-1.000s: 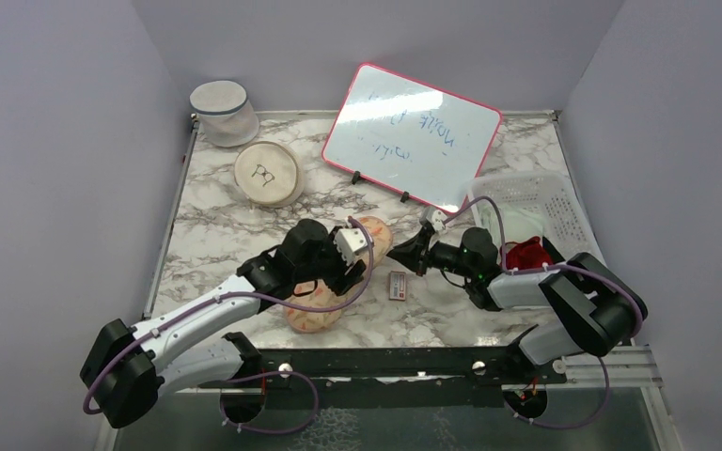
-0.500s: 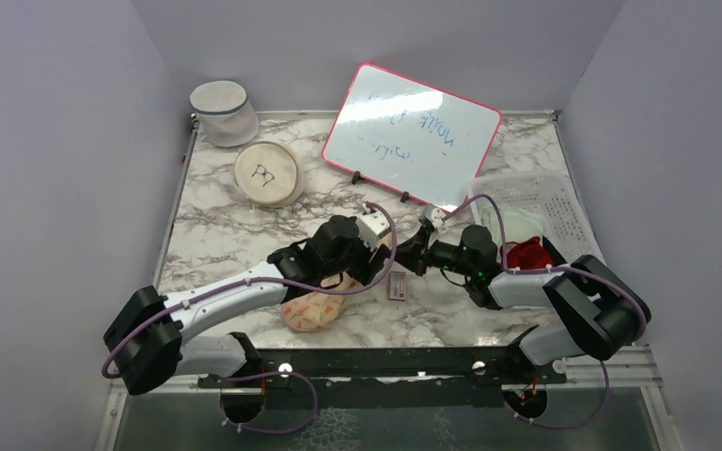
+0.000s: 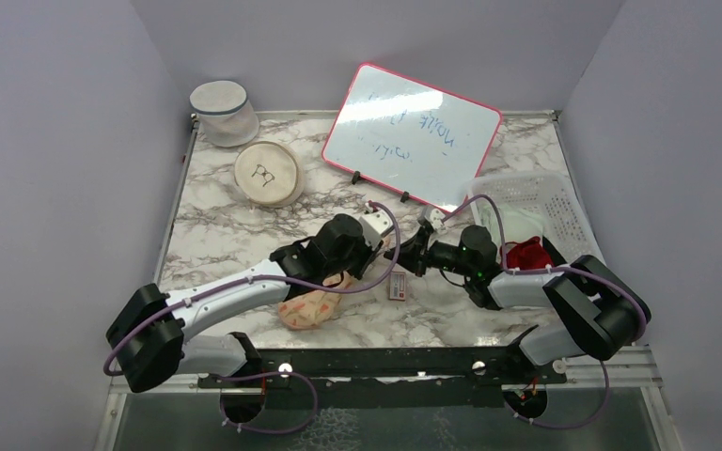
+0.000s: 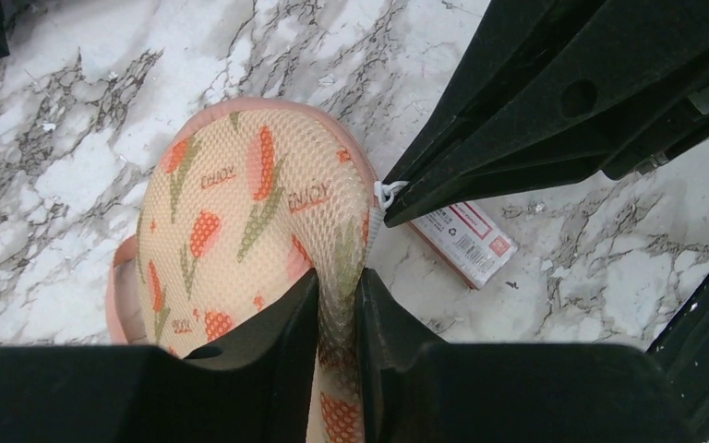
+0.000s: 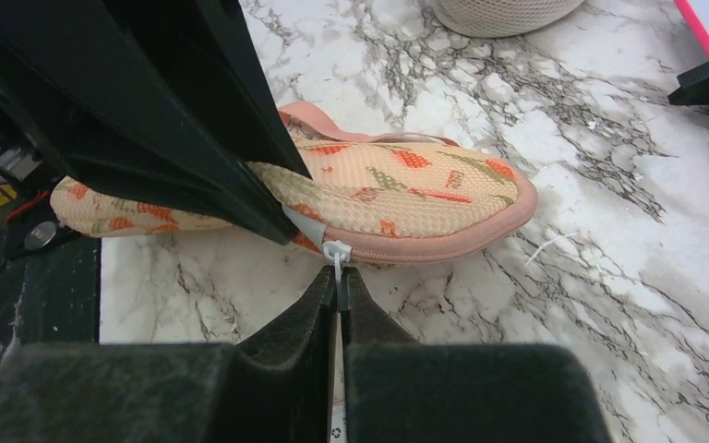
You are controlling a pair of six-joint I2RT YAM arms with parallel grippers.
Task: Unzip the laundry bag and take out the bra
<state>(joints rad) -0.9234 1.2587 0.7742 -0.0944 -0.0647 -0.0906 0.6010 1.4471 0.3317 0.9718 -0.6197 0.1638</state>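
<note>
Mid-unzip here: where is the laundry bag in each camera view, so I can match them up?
Top external: the laundry bag lies at centre, partly under the left arm.
Left wrist: the bag fills centre-left, its mesh pinched in the left claw.
Right wrist: the bag stretches across the middle, rounded end to the right.
Shared landmark: the right claw, shut on the white zipper pull at the bag's edge.
</note>
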